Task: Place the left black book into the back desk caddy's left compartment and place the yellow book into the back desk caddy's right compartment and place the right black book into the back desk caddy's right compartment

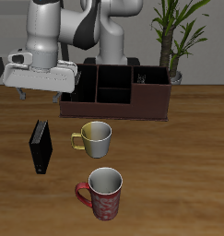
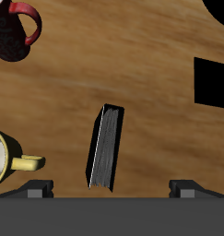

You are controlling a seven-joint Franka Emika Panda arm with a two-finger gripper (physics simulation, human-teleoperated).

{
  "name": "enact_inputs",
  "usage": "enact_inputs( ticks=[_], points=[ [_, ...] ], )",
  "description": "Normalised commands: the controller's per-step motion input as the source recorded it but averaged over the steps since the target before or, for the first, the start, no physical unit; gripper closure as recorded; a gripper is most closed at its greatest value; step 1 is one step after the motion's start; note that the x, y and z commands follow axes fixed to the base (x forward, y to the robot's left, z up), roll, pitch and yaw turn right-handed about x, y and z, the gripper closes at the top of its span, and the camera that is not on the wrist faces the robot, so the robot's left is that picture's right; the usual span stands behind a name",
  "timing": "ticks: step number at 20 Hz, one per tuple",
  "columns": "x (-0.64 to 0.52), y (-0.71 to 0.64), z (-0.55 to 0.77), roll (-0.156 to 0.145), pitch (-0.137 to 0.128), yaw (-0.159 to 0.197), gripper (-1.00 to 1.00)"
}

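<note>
A: Which way does the black book lie on the table?

B: It stands on one long edge, and its long axis runs from the back of the table toward the front edge, tilted slightly. In the wrist view the same black book shows its grey page block along one face and a dark cover on the other, again leaning a little off straight.

A: Where is it relative to the gripper?

B: It sits below the gripper and nearer the table's front edge. The gripper hangs in the air above the table, apart from the book. The wrist view shows the book between the two fingertips, but beyond them, not touched by either.

A: How do the jaws stand?

B: Spread wide, with nothing between them.

A: What does the book look like?

B: Thin, with a black cover and pale grey pages. Only one black book shows in these views.

A: What is near it?

B: A yellow-handled mug stands just beside it. A red mug stands nearer the front edge. The dark desk caddy stands farther back, behind the gripper, its compartments open upward. A potted plant stands behind the caddy.
</note>
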Motion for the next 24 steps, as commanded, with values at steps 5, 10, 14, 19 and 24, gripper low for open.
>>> enact_inputs(
  ticks=[5, 10, 14, 19, 24],
  points=[
    [0.05, 0.14, 0.16, 0.137, 0.034, 0.043, -1.00],
    [0.03, -0.11, 0.24, -0.012, -0.036, -0.012, -1.00],
    [0.05, -0.11, 0.07, -0.010, -0.023, -0.042, -1.00],
    [0.15, -0.26, 0.00, -0.053, -0.014, -0.034, -1.00],
    [0.16, -0.05, -0.11, -0.009, 0.001, -0.025, -1.00]
  ],
)
